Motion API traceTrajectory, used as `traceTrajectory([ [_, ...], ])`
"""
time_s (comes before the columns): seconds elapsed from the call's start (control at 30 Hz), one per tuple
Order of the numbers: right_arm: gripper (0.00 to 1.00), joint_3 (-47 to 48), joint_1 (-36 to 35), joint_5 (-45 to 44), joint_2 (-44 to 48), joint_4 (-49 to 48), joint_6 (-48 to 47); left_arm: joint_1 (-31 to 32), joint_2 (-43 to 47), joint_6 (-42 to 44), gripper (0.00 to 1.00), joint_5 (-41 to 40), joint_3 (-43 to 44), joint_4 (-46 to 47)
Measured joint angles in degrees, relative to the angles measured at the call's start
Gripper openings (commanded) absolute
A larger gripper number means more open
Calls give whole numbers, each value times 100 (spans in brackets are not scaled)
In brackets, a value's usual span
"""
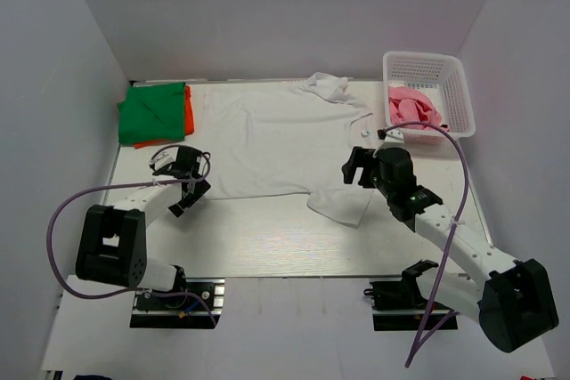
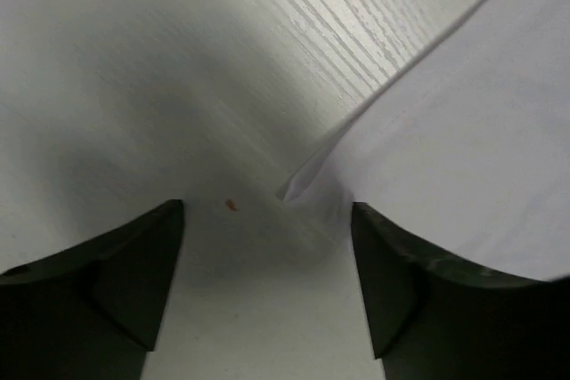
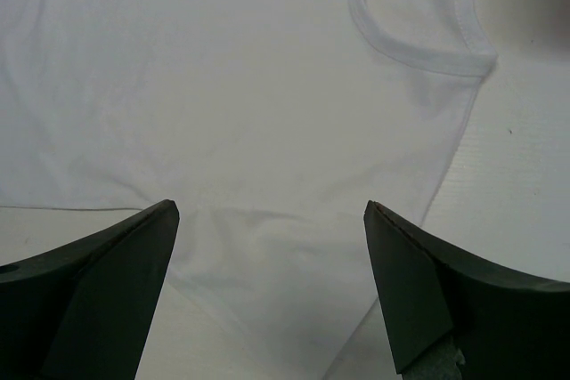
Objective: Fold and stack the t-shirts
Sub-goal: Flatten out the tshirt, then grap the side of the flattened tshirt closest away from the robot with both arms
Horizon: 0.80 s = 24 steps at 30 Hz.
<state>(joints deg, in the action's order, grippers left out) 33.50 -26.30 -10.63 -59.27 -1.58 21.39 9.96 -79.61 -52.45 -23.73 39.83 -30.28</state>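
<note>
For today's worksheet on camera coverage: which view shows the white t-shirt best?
The top external view: the whole white t-shirt lies spread on the table. The left wrist view catches only one corner of it; the right wrist view shows just its chest, collar and a sleeve.

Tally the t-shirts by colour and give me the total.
white t-shirt: 1
green t-shirt: 1
orange t-shirt: 1
pink t-shirt, in the basket: 1
Total: 4
</note>
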Motion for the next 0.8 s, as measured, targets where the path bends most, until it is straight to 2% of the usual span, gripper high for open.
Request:
traceTrajectory([
  [0.07, 90, -55, 0, -70, 9, 85, 50, -35, -177, 7, 71, 52, 0, 72],
  [0.1, 90, -74, 0, -105, 9, 162, 70, -44, -210, 4, 63, 59, 7, 90],
  [0.2, 90, -149, -2, -181, 9, 361, 116, -52, -210, 0, 53, 107, -11, 269],
  [0.23, 90, -151, -2, -190, 9, 476, 127, -59, -210, 7, 38, 125, -26, 328],
  [0.3, 90, -151, -2, -192, 11, 660, 144, -66, -216, -7, 24, 157, -55, 428],
  [0.33, 90, -151, -2, -173, 20, 776, 151, -68, -227, -15, 5, 173, -59, 463],
  [0.37, 90, -151, -7, -149, 31, 896, 177, -70, -240, -24, 0, 197, -59, 503],
  [0.6, 90, -149, -195, 404, -155, 1998, 516, -81, -249, 85, 0, 302, -63, 610],
  [0.7, 87, -162, -332, 673, -280, 2282, 640, -83, -188, 114, 0, 374, -109, 629],
  [0.8, 79, -258, -415, 798, -435, 2247, 754, -83, -83, 142, 0, 472, -195, 634],
])
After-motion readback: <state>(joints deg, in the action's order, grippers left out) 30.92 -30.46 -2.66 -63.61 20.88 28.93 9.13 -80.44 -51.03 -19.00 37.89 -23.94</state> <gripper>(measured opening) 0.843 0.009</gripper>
